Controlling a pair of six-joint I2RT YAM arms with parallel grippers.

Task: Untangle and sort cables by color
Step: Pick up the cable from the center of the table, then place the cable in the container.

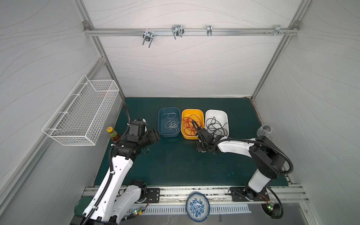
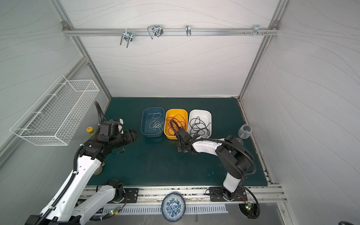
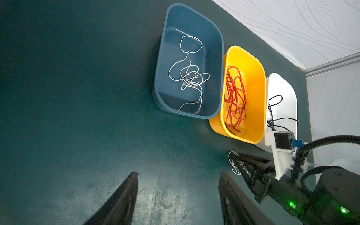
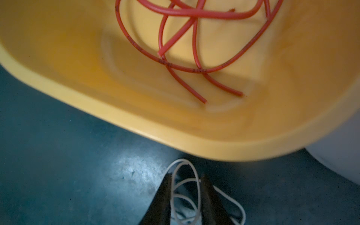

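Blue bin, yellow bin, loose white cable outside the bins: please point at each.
blue bin [image 3: 194,21], left wrist view, inner wall.
yellow bin [image 3: 253,87], left wrist view, inner wall.
loose white cable [image 4: 181,159], right wrist view, bend of its loop.

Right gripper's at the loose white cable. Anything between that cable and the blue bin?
Nothing visible. The loose white cable lies on the mat before the yellow bin, right gripper straddling it; bare mat runs from there to the blue bin. Only that bin's near wall needs clearing. The left gripper sits off to its far side.

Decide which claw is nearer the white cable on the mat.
Right. The right claw has this white cable between its fingers; the left claw hangs well apart.
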